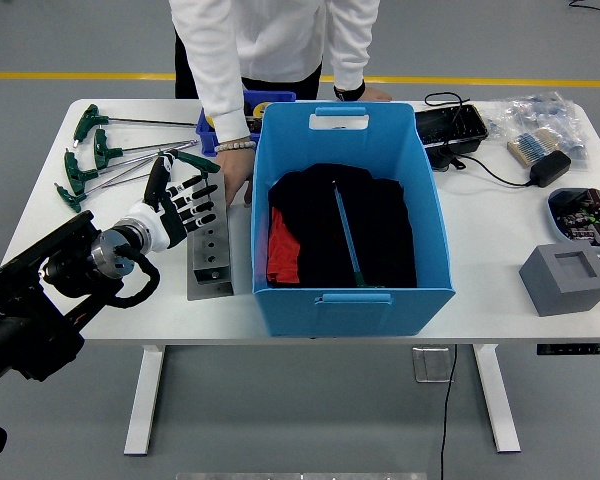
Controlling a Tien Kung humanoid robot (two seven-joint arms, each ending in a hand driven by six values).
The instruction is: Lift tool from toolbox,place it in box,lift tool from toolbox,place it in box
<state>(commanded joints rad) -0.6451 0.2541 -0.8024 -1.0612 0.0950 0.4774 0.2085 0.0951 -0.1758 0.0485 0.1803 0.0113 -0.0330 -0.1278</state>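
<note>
A grey floor with a yellow line across the top lies behind a white table [500, 250]. A person in a white shirt [275, 40] stands at the far side, one hand [235, 180] resting on the table just left of the bin, the other [365, 95] set down behind it.

The largest thing on the table is a blue bin [345, 205] near the middle. It holds dark cloth [380, 230] with a bit of red cloth [280, 245] at the left, and one long thin tool [345, 235] lies on top of the cloth, running front to back.

The robot's left arm [40, 300] comes in from the lower left corner. Its left hand [178, 205] hovers over the far end of a grey metal block [210, 245] that lies just left of the bin. The fingers are spread and a little bent, holding nothing.

Left of the hand, several green-handled T wrenches [90, 160] lie spread on the table, and one green handle [195, 160] sits just beyond the fingertips. A small blue tray [265, 100] stands behind the bin.

On the right side sit a black tray [450, 125], a black power adapter [548, 168] with its cable, bagged parts [530, 115], a round dish [583, 215] and a grey block with a square hollow [568, 278].
</note>
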